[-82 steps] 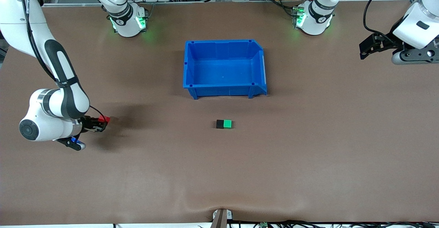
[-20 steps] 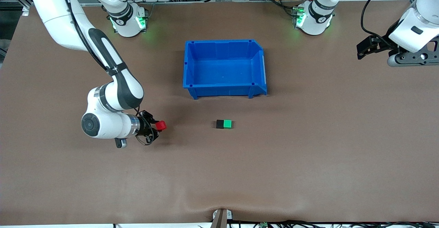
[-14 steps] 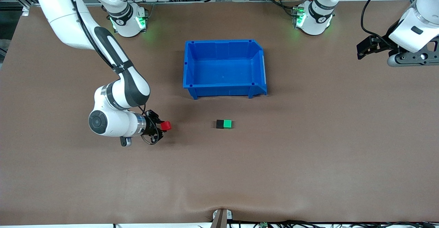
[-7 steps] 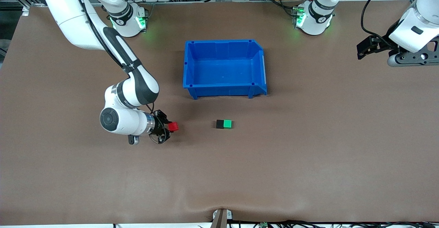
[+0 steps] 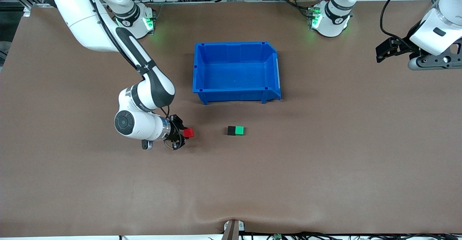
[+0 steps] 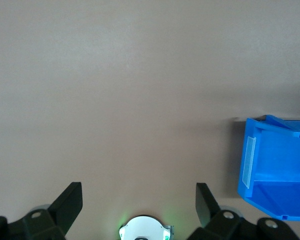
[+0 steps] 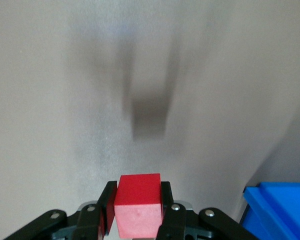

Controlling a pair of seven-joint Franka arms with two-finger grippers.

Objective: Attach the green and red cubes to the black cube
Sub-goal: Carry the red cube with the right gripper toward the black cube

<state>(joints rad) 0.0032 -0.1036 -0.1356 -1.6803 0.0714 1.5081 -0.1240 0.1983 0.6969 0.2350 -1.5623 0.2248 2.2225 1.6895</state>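
Over the brown table (image 5: 325, 168), toward my right arm's end, my right gripper (image 5: 184, 134) is pinching the red cube (image 5: 188, 132). My two black fingers (image 7: 166, 205) press on two flat sides of it, one on each side (a snug fit). In my right wrist view one flat red face (image 7: 138, 210) looks straight at the camera and sits square, not tipped. My right gripper hangs low, and its fingers point mostly down at the table, short of the other two cubes.

Those two cubes sit on the table, nearer to the front camera than the blue bin (image 5: 236, 71). They are the black cube (image 5: 231, 130) and the green cube (image 5: 239, 130). They touch side by side, so together they make one short bar. That bar runs from one arm's end of the table to the other. Its black end faces my red cube and its green end faces my left arm's end. A gap of bare table lies between the red cube and the black end.

My left gripper (image 5: 383, 50) waits up over its own end of the table, well apart from the cubes. Its fingers (image 6: 70, 200) are spread wide and hold nothing.
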